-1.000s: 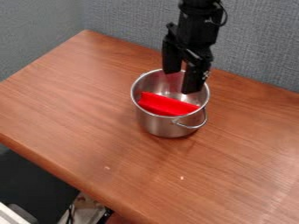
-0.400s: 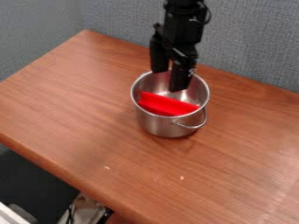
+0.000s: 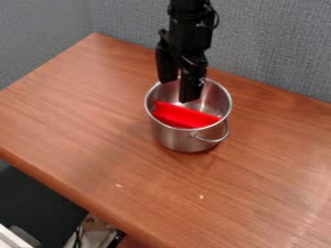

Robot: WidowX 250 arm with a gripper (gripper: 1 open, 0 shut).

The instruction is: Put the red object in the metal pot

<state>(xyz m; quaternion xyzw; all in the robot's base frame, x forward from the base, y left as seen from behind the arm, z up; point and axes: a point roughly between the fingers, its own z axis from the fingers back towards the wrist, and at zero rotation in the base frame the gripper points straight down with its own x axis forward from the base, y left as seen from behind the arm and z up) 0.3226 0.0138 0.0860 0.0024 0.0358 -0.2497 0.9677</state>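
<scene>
Wooden table [image 3: 77, 107] is bearing the metal pot [image 3: 195, 131] near its middle. Lying inside the pot, the red object [image 3: 181, 116] is sitting delivered, so the gripper [image 3: 179, 85] is hanging fully open and empty above the rim.

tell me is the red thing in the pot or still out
In. The red block lies inside the metal pot, below its rim, and the open gripper above holds nothing.

Soft even light — low-res, slightly blurry, faint shadows.
</scene>
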